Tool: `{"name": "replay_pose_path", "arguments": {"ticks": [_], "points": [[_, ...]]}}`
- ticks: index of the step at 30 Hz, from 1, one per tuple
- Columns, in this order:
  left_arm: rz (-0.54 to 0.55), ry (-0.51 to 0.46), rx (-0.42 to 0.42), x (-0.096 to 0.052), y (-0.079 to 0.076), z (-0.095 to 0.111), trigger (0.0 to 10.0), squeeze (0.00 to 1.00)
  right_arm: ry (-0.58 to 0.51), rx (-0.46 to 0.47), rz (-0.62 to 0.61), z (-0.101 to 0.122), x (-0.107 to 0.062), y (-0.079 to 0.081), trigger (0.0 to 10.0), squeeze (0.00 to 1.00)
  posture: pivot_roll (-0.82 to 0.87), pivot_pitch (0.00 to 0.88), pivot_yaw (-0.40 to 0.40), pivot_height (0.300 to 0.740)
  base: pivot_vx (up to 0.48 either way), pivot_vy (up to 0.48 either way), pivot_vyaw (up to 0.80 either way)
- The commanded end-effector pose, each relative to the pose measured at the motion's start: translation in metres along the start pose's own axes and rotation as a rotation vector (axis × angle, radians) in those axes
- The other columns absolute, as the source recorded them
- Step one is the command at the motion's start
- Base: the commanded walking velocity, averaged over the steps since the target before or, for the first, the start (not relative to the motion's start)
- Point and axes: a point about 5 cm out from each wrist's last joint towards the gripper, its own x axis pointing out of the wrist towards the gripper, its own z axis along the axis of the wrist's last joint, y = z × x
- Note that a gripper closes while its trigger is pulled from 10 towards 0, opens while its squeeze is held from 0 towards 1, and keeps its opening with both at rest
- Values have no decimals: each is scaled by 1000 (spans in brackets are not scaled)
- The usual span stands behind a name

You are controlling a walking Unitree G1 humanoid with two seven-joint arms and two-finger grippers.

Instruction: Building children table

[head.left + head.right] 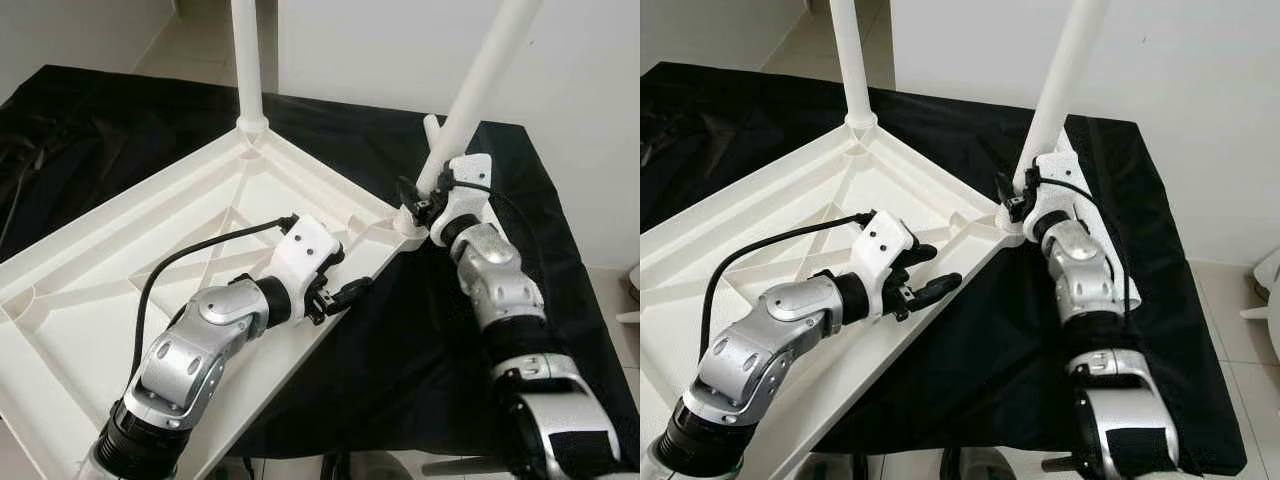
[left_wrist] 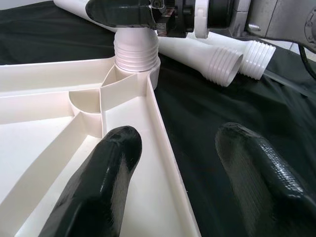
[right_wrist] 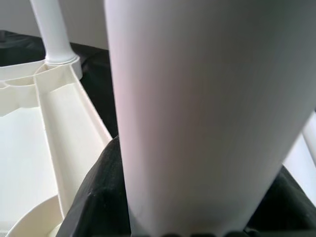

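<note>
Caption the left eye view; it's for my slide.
Right gripper seats a white leg into the upturned tabletop.

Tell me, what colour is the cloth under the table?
Black cloth, plain, clearest in the left eye view.

wall: plain white painted wall [image 1: 400, 50] behind | floor: pale glossy tiled floor [image 1: 195, 45] at far left and at right edge [image 1: 1230, 300] | cover: wrinkled black cloth [image 1: 420, 350] spread wide | light: soft, even daylight

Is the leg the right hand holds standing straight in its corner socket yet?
No, tilted: the leg leans away from the upright leg.
</note>
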Motion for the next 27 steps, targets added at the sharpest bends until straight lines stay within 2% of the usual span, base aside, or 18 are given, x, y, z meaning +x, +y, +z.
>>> {"name": "replay_pose_path", "arguments": {"ticks": [1, 5, 11, 15, 20, 23, 27], "points": [[-3, 2, 1, 0, -4, 0, 10000, 0, 118, -6, 62, -24, -4, 6, 10000, 0, 67, 109, -64, 740, 0, 0, 0], [-5, 3, 7, -1, -4, 0, 10000, 0, 136, -11, 114, -25, -4, 2, 10000, 0, 68, 108, -65, 740, 0, 0, 0], [-4, 1, 5, -1, -5, 0, 10000, 0, 153, -15, 103, -30, -6, -2, 10000, 0, 75, 105, -69, 740, 0, 0, 0], [-7, 1, 4, -2, -7, 1, 10000, 0, 154, -50, 104, -36, -9, -1, 10000, 0, 76, 103, -67, 740, 0, 0, 0], [-12, 3, 4, -2, -7, 0, 10000, 0, 153, 20, 76, -39, -9, 4, 10000, 0, 74, 101, -64, 740, 0, 0, 0], [-12, 3, 4, -2, -8, 1, 10000, 0, 149, 31, 64, -39, -8, 4, 10000, 0, 74, 101, -64, 740, 0, 0, 0], [-14, 2, 3, -2, -8, 1, 10000, 0, 139, 61, -19, -35, -3, 5, 10000, 0, 71, 103, -63, 740, 0, 0, 0]]}}
